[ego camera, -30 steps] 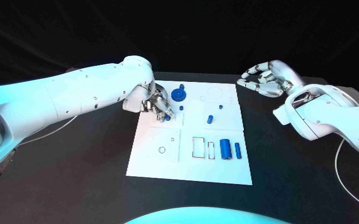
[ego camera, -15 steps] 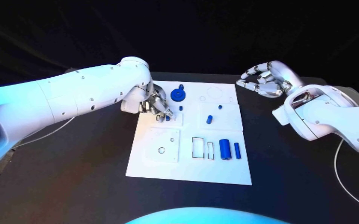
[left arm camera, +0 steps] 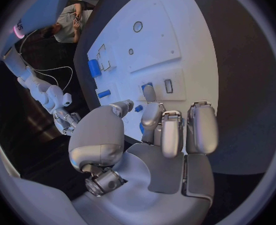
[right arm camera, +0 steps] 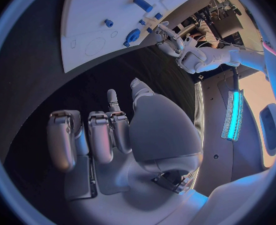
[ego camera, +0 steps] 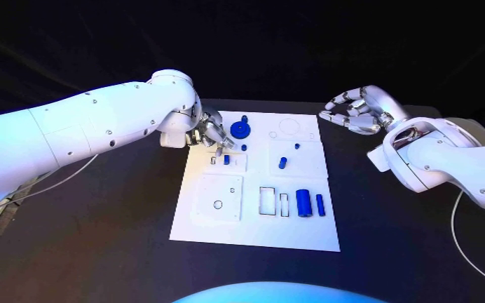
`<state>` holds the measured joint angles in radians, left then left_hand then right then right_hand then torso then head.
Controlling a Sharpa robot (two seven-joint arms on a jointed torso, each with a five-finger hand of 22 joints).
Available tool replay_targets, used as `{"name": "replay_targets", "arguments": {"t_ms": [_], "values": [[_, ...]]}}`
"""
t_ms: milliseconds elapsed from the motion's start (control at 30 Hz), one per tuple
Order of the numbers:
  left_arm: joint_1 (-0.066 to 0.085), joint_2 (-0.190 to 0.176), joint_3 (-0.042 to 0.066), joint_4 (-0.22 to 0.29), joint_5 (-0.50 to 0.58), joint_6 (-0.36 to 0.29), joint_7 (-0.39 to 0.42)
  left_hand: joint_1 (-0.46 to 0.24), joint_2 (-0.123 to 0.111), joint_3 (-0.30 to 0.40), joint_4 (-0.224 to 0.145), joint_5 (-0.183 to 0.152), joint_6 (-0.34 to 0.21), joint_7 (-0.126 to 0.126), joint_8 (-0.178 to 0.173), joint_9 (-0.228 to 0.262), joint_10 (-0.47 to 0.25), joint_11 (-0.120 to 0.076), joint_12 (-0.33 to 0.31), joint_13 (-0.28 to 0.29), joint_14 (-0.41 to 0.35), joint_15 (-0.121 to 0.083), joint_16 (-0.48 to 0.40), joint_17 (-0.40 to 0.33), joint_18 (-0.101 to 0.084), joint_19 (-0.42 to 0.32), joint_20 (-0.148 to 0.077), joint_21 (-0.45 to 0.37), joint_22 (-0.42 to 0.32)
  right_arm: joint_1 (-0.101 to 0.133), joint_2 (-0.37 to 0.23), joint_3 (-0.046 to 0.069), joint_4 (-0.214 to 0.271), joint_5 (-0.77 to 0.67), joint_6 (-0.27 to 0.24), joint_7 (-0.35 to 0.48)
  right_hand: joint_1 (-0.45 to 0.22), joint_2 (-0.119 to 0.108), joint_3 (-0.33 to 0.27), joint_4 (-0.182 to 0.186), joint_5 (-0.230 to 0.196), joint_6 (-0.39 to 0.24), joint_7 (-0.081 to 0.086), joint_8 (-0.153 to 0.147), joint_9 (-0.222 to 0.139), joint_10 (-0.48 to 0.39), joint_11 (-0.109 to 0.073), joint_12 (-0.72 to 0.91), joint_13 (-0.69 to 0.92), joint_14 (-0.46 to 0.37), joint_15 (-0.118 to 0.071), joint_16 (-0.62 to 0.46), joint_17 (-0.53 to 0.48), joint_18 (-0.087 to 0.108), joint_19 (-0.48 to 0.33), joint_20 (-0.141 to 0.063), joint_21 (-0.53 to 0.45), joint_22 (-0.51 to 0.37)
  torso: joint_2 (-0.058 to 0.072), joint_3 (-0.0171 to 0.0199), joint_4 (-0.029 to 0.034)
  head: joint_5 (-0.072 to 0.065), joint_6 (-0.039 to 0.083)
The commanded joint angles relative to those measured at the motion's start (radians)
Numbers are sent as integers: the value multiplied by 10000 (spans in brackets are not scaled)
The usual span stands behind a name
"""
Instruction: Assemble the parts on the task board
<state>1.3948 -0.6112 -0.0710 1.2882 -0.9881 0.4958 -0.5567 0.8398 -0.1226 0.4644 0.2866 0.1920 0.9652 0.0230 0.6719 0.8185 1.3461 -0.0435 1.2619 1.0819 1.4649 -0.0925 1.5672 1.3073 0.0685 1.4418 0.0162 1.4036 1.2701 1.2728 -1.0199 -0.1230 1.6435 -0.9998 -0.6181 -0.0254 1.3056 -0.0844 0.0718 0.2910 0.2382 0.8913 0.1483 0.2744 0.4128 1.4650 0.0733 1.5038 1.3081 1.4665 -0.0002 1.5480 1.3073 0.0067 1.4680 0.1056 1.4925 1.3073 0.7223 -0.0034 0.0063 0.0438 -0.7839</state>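
Note:
The white task board (ego camera: 258, 226) lies in the middle of the table. My left hand (ego camera: 210, 137) hovers over its far left part with fingers curled and nothing in them; the left wrist view shows the fingers (left arm camera: 166, 135) above the board (left arm camera: 150, 30). Just off the fingertips a small blue part (ego camera: 226, 158) stands in the board. A blue gear (ego camera: 240, 129) sits at the far edge. A thick blue cylinder (ego camera: 303, 198) and a thin one (ego camera: 322, 205) lie at the near right. My right hand (ego camera: 356, 112) hangs off the far right corner, fingers curled, holding nothing.
Another small blue peg (ego camera: 284, 162) lies mid-board, and a tiny one (ego camera: 244, 146) sits below the gear. Outlined slots (ego camera: 269, 200) are beside the cylinders. The right wrist view shows the board (right arm camera: 94, 10), the gear (right arm camera: 132, 36) and my left hand (right arm camera: 169, 41).
My left hand has shifted only slightly toward the board's far left edge, and the small blue part now shows more clearly by its fingertips. The right hand has barely moved.

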Motion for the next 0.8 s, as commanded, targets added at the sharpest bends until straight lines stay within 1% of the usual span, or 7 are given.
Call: {"name": "replay_targets", "arguments": {"t_ms": [33,133,267,333,500,600,800], "values": [[52,-150,134,163,190,-514,151,256,-34,-173,2,72,-195,56,-18,25,-241,41,-259,-347,990,-37,-81,2397,2,-104,-29,-156,-160,-23,19,0,-27,-81,113,90,-47,-18,-60,-16,60,-51,2,26,13,299,-59,-41,1783,849,-47,-43,1740,154,586,-57,-69,2070,7,8,6,-2,26],[104,-312,229,253,194,-513,168,807,-69,-358,-25,114,-675,253,-250,-7,-1052,215,-1205,-1592,921,101,-201,2173,98,-333,72,-496,-649,-30,20,0,-37,-81,114,87,-47,-18,-60,-16,60,-51,2,26,13,299,-59,-41,1783,849,-47,-43,1740,154,586,-57,-69,2070,12,16,6,-7,39],[182,-498,297,312,-29,-991,279,1299,-70,-531,4,127,-1179,510,-649,-216,-1794,437,-2023,-2656,862,287,-303,1988,160,-482,226,-744,-981,-34,16,0,-39,-80,110,84,-46,-17,-60,-18,61,-54,1,28,14,303,-59,-38,1787,850,-47,-43,1742,155,585,-57,-72,2068,25,14,15,16,94],[201,-548,312,323,-273,-1352,349,1934,-166,-592,18,143,-1662,760,-1132,-563,-2702,653,-2985,-3861,771,485,-453,1724,204,-567,363,-904,-1186,-35,17,0,-37,-80,109,83,-46,-17,-60,-18,61,-54,1,28,14,303,-59,-38,1787,850,-47,-43,1742,155,585,-57,-72,2068,31,8,20,26,129],[221,-562,328,249,-694,-1976,462,2124,-241,-673,20,139,-1743,822,-1230,-666,-2839,716,-3115,-4041,781,528,-441,1749,204,-552,410,-908,-1177,-37,30,0,-41,-80,109,90,-46,-17,-60,-18,61,-54,1,28,14,303,-59,-38,1787,850,-47,-43,1742,155,585,-57,-72,2068,16,1,19,20,139],[224,-520,328,152,-941,-2125,484,2132,-271,-711,32,128,-1726,825,-1227,-678,-2841,723,-3115,-4051,787,535,-433,1764,202,-546,420,-904,-1170,-37,38,0,-43,-80,108,94,-42,-16,-59,-21,62,-57,1,31,15,297,-59,-44,1780,849,-47,-44,1739,155,585,-58,-72,2068,4,11,17,46,213],[221,-422,320,-123,-1566,-2367,536,2147,-305,-790,40,112,-1651,815,-1189,-694,-2844,722,-3117,-4076,791,542,-429,1769,203,-537,436,-903,-1165,-38,42,0,-39,-80,106,100,-42,-16,-59,-21,62,-57,1,31,15,297,-59,-44,1780,849,-47,-44,1739,155,585,-58,-72,2068,29,1,7,41,223]]}}
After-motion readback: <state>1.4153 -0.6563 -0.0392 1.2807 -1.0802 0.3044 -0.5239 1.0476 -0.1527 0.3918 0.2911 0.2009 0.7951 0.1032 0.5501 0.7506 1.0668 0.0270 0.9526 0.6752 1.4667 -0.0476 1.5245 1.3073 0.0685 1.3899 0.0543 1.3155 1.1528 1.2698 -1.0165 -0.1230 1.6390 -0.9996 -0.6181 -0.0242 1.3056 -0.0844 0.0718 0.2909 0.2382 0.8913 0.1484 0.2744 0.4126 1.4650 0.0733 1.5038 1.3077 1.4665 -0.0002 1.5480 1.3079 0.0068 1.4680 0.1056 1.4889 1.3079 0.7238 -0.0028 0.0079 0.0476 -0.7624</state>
